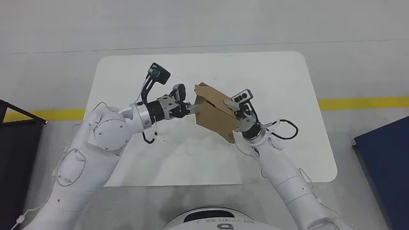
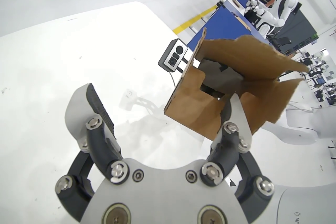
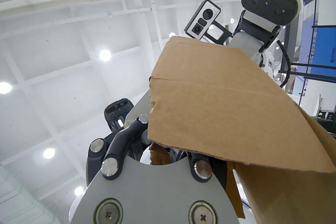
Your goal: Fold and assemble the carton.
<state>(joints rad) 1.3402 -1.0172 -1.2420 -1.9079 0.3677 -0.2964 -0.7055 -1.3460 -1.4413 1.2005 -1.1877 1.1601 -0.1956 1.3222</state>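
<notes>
A brown cardboard carton (image 1: 214, 112), partly folded with loose flaps, is held above the middle of the white table (image 1: 160, 160). My right gripper (image 1: 238, 116) points upward and is shut on the carton (image 3: 223, 109) from below, its fingertips hidden by the cardboard. My left gripper (image 1: 186, 108) is open at the carton's left end. In the left wrist view the left gripper (image 2: 168, 104) has one finger (image 2: 237, 109) against a notched flap of the carton (image 2: 199, 107). The other finger (image 2: 99, 107) stands clear over the table.
The table's near edge lies under both arms. A black frame (image 1: 13, 140) stands on the floor at the left and a blue surface (image 1: 390, 160) at the right. A yellow floor line (image 1: 364, 103) runs beneath the table.
</notes>
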